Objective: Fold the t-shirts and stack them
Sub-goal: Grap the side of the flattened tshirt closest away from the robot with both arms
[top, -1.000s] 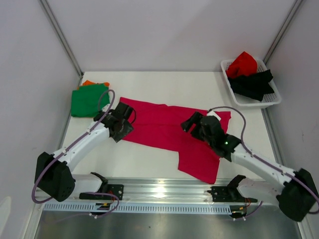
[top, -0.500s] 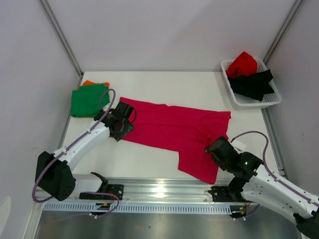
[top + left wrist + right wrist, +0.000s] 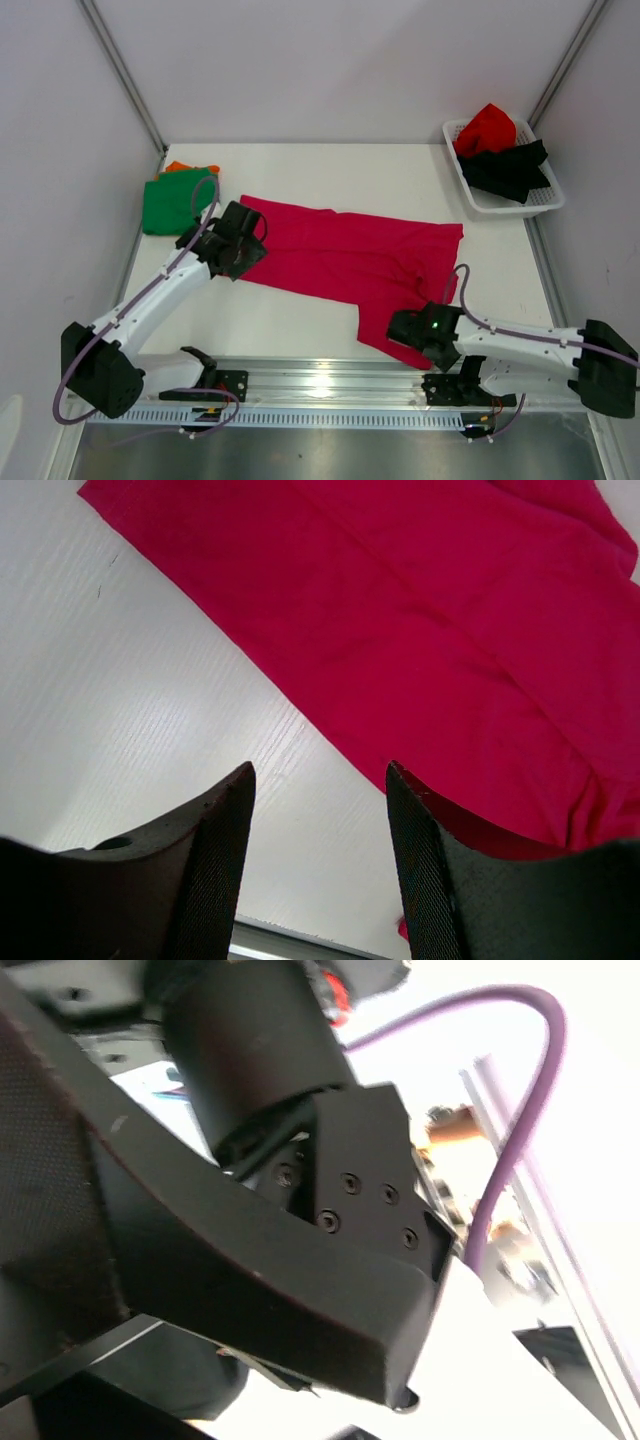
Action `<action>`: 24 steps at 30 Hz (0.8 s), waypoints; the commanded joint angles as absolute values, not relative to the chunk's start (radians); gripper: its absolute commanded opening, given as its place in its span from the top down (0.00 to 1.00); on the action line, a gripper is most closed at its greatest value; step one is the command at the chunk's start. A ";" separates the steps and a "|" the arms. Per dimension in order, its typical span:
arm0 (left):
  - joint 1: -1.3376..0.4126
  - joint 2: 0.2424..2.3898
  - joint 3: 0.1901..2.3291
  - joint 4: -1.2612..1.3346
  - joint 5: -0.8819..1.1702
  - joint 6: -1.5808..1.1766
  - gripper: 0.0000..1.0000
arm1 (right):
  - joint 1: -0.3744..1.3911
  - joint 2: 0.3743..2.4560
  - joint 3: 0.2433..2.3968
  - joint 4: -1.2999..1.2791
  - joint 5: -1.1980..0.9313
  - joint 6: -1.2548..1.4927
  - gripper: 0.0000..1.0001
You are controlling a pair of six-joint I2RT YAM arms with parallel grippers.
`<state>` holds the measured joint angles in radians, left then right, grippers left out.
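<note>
While my left claw (image 3: 318, 772) hangs with its jaws apart and empty just beside the left end of the magenta-pink soft cloth t-shirt (image 3: 340, 255), which lies spread with its long axis left to right, my right claw (image 3: 402, 335), likewise apart, sits at its near right corner.

White lattice basket (image 3: 497, 207) sat at the surface's (image 3: 380, 175) far right corner. Metal rail (image 3: 330, 380) ran along the near edge.

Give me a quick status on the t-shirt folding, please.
Left gripper jaws open, empty, at left edge of magenta t-shirt. Right gripper jaws open, at its near corner. Shirt lies spread out, not stacked. Nothing blocking.
</note>
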<state>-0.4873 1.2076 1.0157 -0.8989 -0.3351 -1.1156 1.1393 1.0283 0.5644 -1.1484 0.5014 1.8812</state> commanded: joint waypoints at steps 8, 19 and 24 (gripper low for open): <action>-0.482 1.123 1.022 -0.881 -0.324 -1.068 0.41 | 1.206 1.163 0.577 -1.221 0.469 2.184 0.21; -0.482 1.049 1.025 -0.893 -0.324 -1.063 0.41 | 1.213 1.167 0.528 -1.058 0.477 2.132 0.22; -0.482 0.997 1.014 -0.900 -0.337 -1.068 0.41 | 1.213 1.164 0.516 -1.031 0.471 2.118 0.22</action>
<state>-0.4873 1.0431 1.0153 -0.9005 -0.3267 -1.0866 1.2064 1.1713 0.5304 -1.0595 0.4736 1.9831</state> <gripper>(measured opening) 0.592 0.782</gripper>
